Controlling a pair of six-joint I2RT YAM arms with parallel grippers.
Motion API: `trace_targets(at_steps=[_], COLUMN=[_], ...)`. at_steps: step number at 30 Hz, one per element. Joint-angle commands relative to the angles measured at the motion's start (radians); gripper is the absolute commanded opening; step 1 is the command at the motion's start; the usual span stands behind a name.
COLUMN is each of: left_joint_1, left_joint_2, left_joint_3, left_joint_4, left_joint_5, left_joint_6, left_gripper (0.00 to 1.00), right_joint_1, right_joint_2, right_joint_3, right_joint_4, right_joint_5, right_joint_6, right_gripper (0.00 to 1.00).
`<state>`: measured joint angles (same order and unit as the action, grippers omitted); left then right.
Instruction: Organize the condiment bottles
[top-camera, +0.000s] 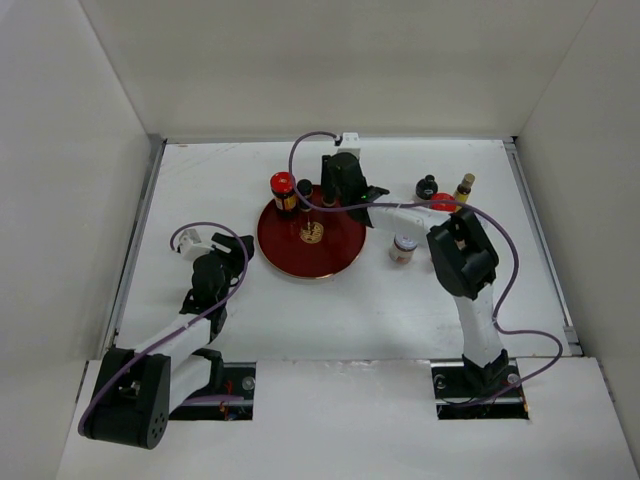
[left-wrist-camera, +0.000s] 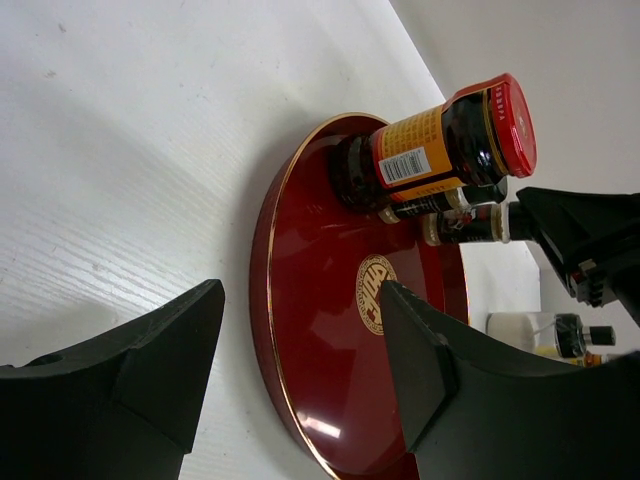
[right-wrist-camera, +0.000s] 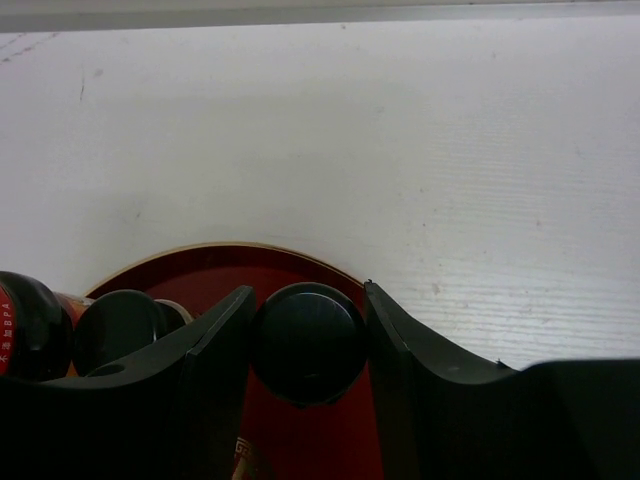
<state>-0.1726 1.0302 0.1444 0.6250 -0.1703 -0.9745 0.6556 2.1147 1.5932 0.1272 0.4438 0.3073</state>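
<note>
Black-capped, tiny and dark, the bottle (right-wrist-camera: 308, 345) is at the far rim of the red tray (top-camera: 300, 262), beside a red-lidded brown jar (top-camera: 283, 190). It is clamped in the right gripper (right-wrist-camera: 307, 300). The left gripper (left-wrist-camera: 300, 300) hangs spread, empty.

The tray (top-camera: 300, 262) lay in the middle of the table (top-camera: 200, 180). On its far part stood a big jar (top-camera: 283, 190), a small bottle (left-wrist-camera: 425, 208) just right of it, then a second small bottle (right-wrist-camera: 308, 345) between the fingers of the right gripper (right-wrist-camera: 308, 300). Right of the tray, off it, stood a low jar (top-camera: 403, 248); behind that, close together, a short bottle (top-camera: 427, 187), a lidded jar (top-camera: 443, 202) and a slim bottle (top-camera: 463, 187). The left gripper (top-camera: 240, 262) was left of the tray.
</note>
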Motion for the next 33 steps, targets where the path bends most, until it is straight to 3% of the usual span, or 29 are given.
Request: trace_targets(at_steps=[1, 6, 11, 14, 22, 26, 30, 33], left_joint_1=[0.003, 0.008, 0.011, 0.012, 0.014, 0.005, 0.002, -0.001], left_joint_2=[-0.004, -0.007, -0.013, -0.010, -0.007, -0.015, -0.016, -0.001], left_joint_3=[0.004, 0.003, 0.000, 0.000, 0.001, 0.000, 0.000, 0.003], left_joint_4=[0.058, 0.058, 0.058, 0.058, 0.058, 0.056, 0.058, 0.059], left_joint_5=[0.005, 0.012, 0.017, 0.014, 0.018, 0.006, 0.006, 0.011], left_joint_6=[-0.004, -0.006, -0.007, -0.007, -0.007, -0.006, -0.004, -0.007], left_gripper=[0.62, 0.62, 0.62, 0.62, 0.62, 0.62, 0.62, 0.62], right_joint_1=[0.017, 0.025, 0.026, 0.029, 0.037, 0.037, 0.031, 0.013], right_joint_2=[0.016, 0.048, 0.044, -0.008, -0.228, -0.399, -0.589, -0.728], right_joint_3=[0.059, 0.080, 0.070, 0.036, -0.119, -0.306, -0.539, -0.700], right_joint_4=[0.005, -0.011, -0.017, -0.005, 0.035, 0.090, 0.109, 0.080], right_joint_5=[-0.013, -0.005, -0.002, -0.005, 0.001, 0.025, 0.087, 0.148], right_joint_6=[0.029, 0.038, 0.050, 0.058, 0.062, 0.062, 0.070, 0.096], right_gripper=[0.42, 0.46, 0.63, 0.70, 0.73, 0.63, 0.30, 0.29])
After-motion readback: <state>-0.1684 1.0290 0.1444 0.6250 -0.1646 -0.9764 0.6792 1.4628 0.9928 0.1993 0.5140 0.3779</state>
